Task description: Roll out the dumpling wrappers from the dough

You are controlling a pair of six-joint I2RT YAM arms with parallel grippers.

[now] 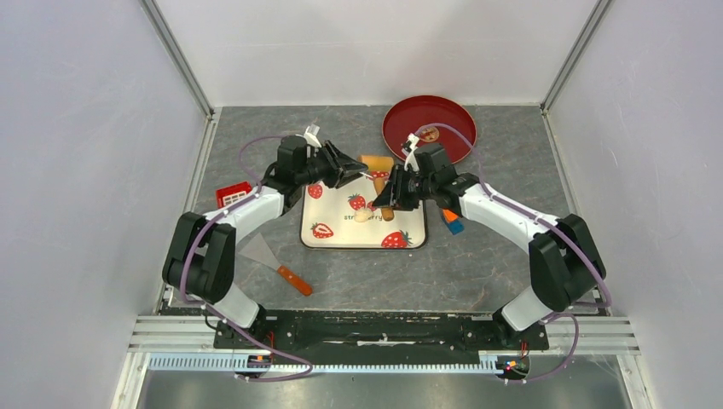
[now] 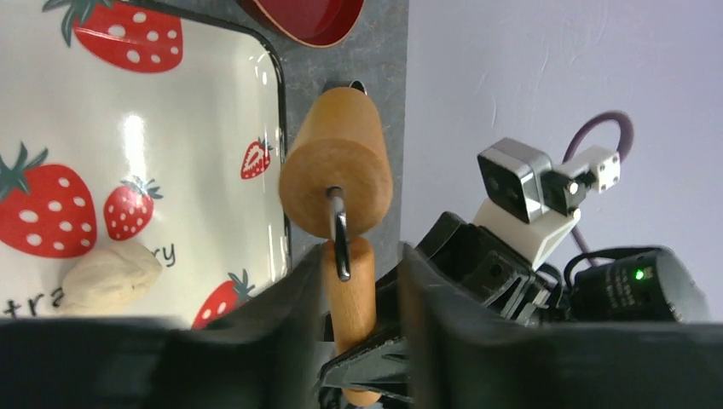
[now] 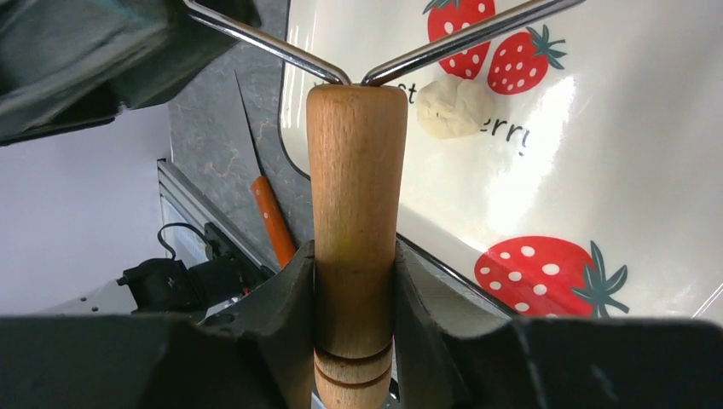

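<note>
A wooden rolling pin with a wire frame is held above the strawberry tray (image 1: 337,234). Its roller (image 1: 377,164) shows end-on in the left wrist view (image 2: 335,166). My right gripper (image 1: 390,192) is shut on the pin's wooden handle (image 3: 355,196), fingers (image 3: 290,290) pressed on both sides. My left gripper (image 1: 343,166) is open, its fingers (image 2: 294,298) empty and close to the pin's wire frame. A pale dough lump (image 1: 364,216) lies on the tray (image 2: 111,277) (image 3: 454,106). No thin round wrappers are in view.
A red plate (image 1: 429,128) with a gold-brown emblem stands behind the tray on the right. A scraper with an orange handle (image 1: 274,262) lies left of the tray front. A small red object (image 1: 233,194) sits at the left, an orange-and-blue item (image 1: 452,221) at the right.
</note>
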